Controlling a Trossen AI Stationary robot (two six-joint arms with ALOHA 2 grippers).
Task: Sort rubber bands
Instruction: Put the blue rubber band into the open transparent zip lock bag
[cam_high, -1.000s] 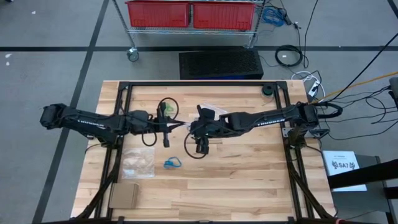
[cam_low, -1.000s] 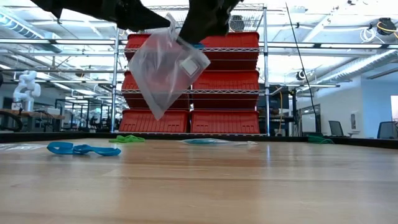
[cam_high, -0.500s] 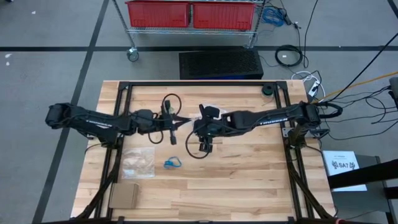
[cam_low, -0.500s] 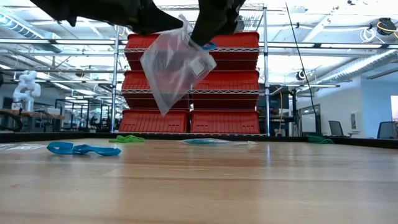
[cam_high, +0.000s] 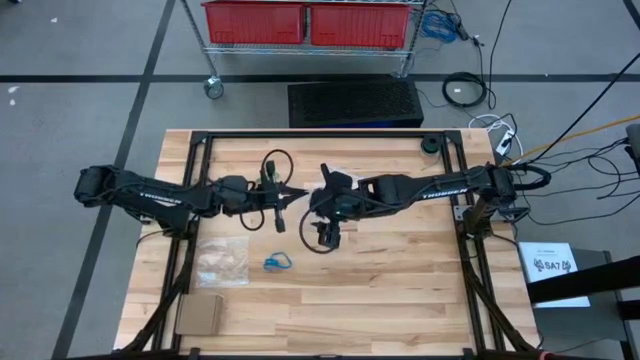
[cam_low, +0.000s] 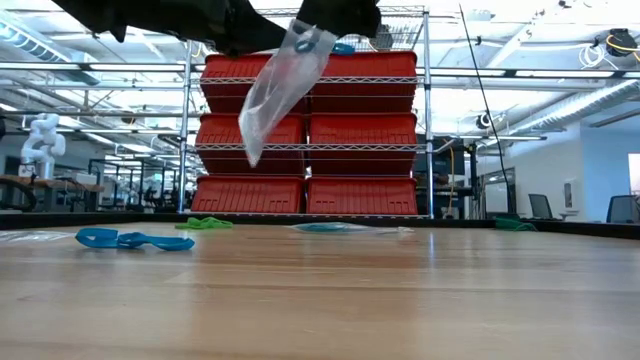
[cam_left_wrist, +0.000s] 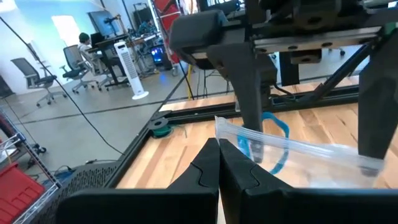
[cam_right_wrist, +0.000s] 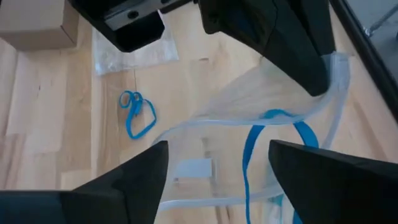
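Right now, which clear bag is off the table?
The bag hanging between both grippers, a blue band at its mouth; the other bag lies flat.

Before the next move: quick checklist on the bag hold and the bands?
1. Clear bag off the table, hanging between both arms: ok.
2. Left gripper shut at the bag's edge: ok.
3. Right gripper holding the bag: cannot tell; its fingers straddle the bag's mouth.
4. Blue band at the bag's mouth: ok; fully inside: cannot tell.
5. Loose blue bands on the table: not ok, unsorted.
6. Green bands at the far edge: not ok, unsorted.
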